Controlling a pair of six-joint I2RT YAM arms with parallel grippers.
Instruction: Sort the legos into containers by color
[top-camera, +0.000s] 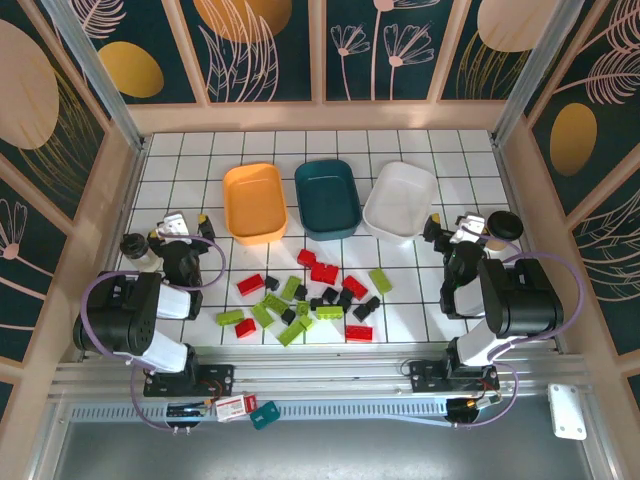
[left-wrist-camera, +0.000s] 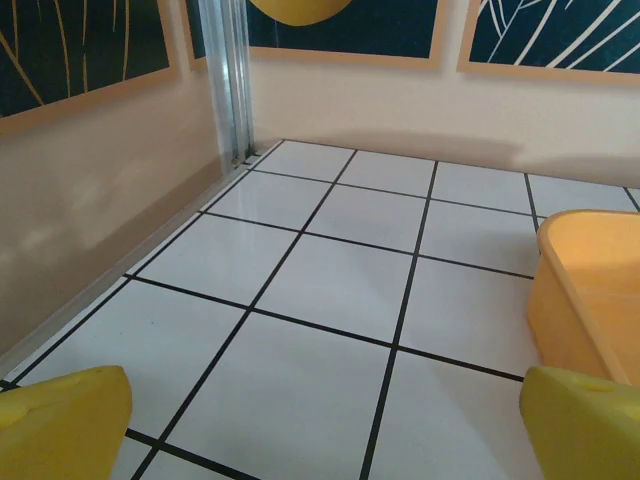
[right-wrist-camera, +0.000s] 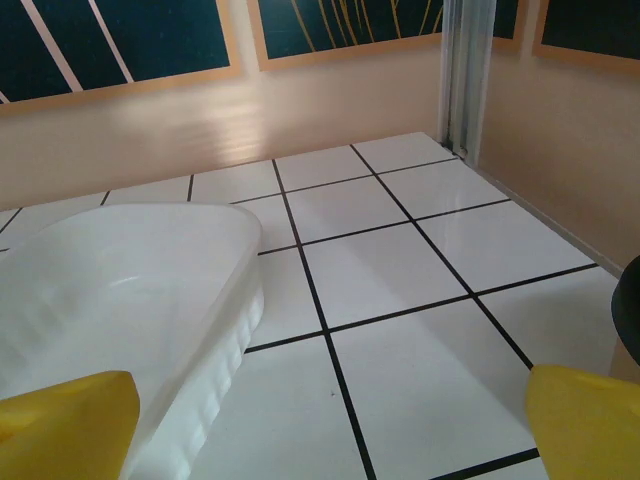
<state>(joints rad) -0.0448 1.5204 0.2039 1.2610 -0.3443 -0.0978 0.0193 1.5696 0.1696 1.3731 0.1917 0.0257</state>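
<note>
As the top camera shows them, tubs: orange tub (top-camera: 255, 203), teal tub (top-camera: 327, 198) and white tub (top-camera: 400, 200) stand side by side toward the far side of the tiled table (top-camera: 200, 170); all three look empty.
Legos: legos (top-camera: 324, 272) lie loose on the table just nearer than the tubs, between the two arms. Red, lime and black are mixed, and several touch.
Left gripper: left gripper (top-camera: 180, 226) sits left of the orange tub, apart from the pile.
Right gripper: right gripper (top-camera: 461, 229) sits just right of the white tub, also apart from the pile.
Progress: sorting looks not yet begun.
Left wrist, fingers: yellow fingertips (left-wrist-camera: 60, 425) show at the two bottom corners, spread wide, with bare tile between them and nothing held.
Left wrist, tub: the orange tub (left-wrist-camera: 590, 290) has a corner at the right edge, near the right-hand finger.
Right wrist, fingers: yellow fingertips (right-wrist-camera: 65, 425) are likewise far apart and hold nothing.
Right wrist, tub: the white tub (right-wrist-camera: 120, 290) shows a rounded corner on the left, with open tile to its right.
Handling: the bricks are probably light, stiff and smooth. They will not give under the pads, but may skid or twist if pinched off-centre.
Hold: come from above and pinch across the two long flat sides at mid-length.
Order: outlying bricks look easiest to take first. The small black ones packed in the middle leave little room for the fingers.
</note>
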